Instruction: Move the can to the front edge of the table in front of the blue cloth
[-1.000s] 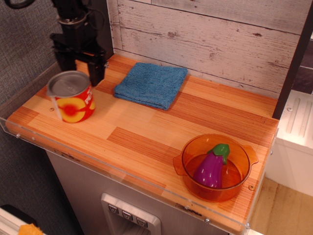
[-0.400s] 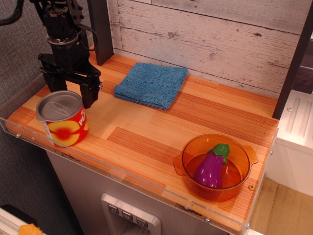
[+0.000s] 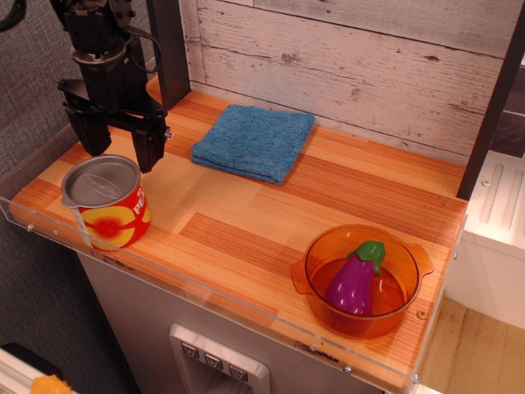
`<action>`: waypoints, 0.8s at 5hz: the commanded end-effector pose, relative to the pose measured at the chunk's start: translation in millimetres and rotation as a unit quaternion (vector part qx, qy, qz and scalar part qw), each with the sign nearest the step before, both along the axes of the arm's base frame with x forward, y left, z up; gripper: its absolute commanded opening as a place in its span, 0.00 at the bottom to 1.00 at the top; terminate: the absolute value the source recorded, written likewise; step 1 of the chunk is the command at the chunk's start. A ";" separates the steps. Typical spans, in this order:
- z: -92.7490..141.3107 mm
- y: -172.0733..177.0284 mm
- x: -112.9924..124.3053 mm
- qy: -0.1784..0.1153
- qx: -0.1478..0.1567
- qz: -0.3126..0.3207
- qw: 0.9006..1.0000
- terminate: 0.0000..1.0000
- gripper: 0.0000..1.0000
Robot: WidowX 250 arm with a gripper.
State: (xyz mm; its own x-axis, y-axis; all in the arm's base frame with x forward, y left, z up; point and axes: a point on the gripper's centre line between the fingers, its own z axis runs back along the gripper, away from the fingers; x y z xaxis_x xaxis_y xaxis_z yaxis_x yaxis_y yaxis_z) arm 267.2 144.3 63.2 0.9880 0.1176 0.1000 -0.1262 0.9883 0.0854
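Observation:
The can (image 3: 108, 203), a short tin with a grey lid and a red label with a yellow-orange peach, stands upright at the front left edge of the wooden table (image 3: 246, 222), against the clear acrylic rim. The blue cloth (image 3: 254, 141) lies folded at the back, to the right of and behind the can. My gripper (image 3: 117, 148) hangs open just behind and above the can, fingers apart and holding nothing; it stands clear of the lid.
An orange bowl (image 3: 361, 279) holding a purple toy eggplant (image 3: 354, 281) sits at the front right corner. A white plank wall (image 3: 344, 66) backs the table. A dark post (image 3: 168, 49) stands at the back left, next to my arm.
The can moved forward to the front left edge pushed from behind by my open gripper. The gripper then rose slightly; the can stays put.

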 end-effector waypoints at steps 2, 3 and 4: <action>57.8 -44.3 31.6 -0.077 -0.001 -0.032 0.997 0.00 1.00; 75.9 -69.9 31.0 -0.085 -0.012 -0.051 0.995 0.00 1.00; 87.8 -90.3 34.3 -0.087 -0.024 -0.065 0.994 0.00 1.00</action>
State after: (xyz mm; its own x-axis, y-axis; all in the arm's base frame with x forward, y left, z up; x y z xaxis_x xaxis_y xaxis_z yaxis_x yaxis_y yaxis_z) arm 297.7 53.8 126.8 0.9801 0.0032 0.1985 -0.0052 0.9999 0.0096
